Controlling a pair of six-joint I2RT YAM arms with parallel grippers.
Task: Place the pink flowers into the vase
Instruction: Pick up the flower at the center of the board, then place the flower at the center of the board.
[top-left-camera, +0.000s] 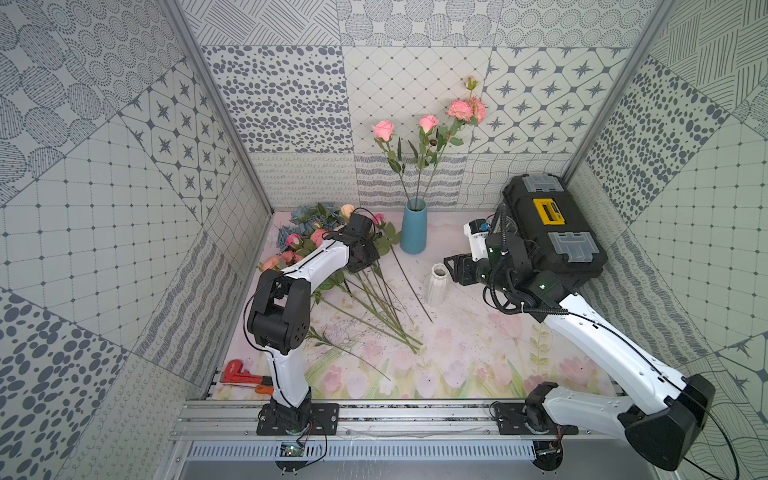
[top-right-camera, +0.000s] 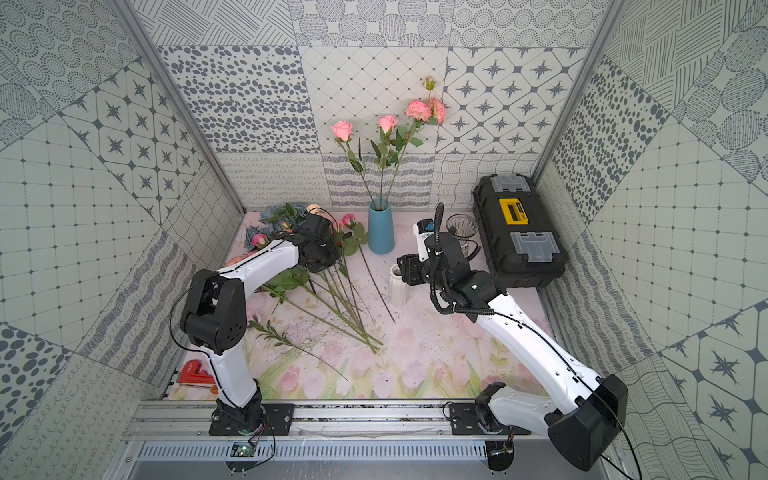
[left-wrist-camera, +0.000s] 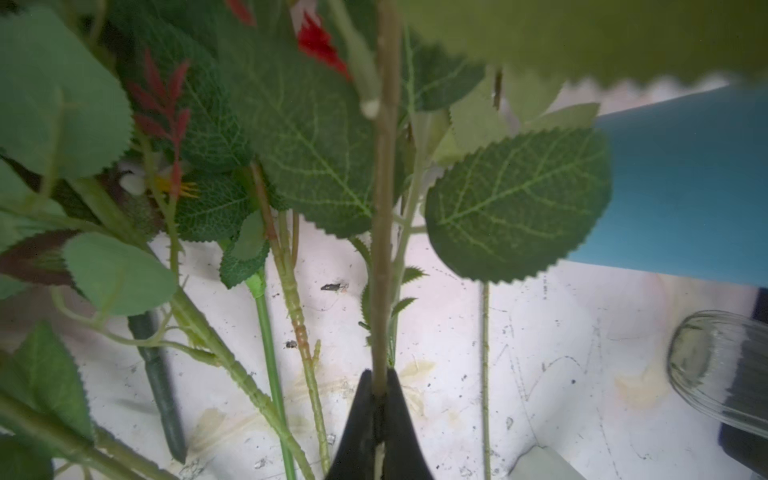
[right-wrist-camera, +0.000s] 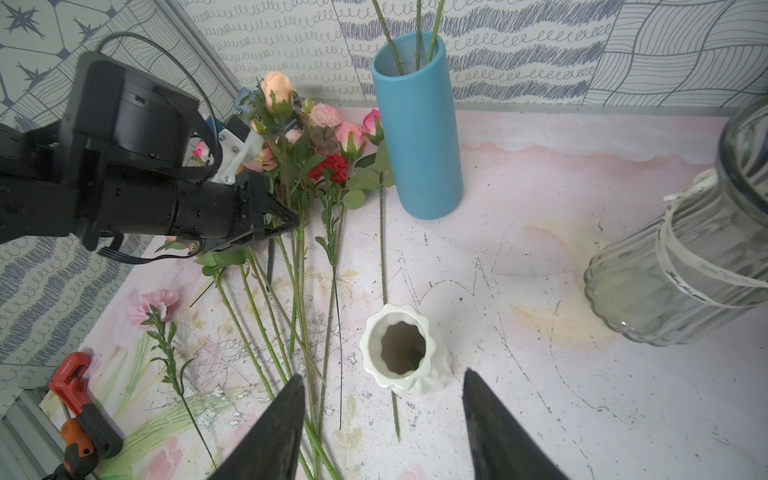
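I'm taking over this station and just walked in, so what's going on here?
The left gripper is shut on one green stem in the heap of loose flowers lying on the table beside the blue vase. Which bloom it belongs to can't be told. Three pink flowers already stand in that vase. The right gripper is open and empty, near the small white vase.

Pink heads and green leaves are seen on the flowers (top-left-camera: 382, 129), blue on the vase (top-left-camera: 414, 228). The pot (top-left-camera: 435, 286) is white, the toolbox (top-left-camera: 528, 232) black and yellow, the wrench (top-left-camera: 237, 369) red. Pastel tulips are printed on the mat (top-left-camera: 457, 357).
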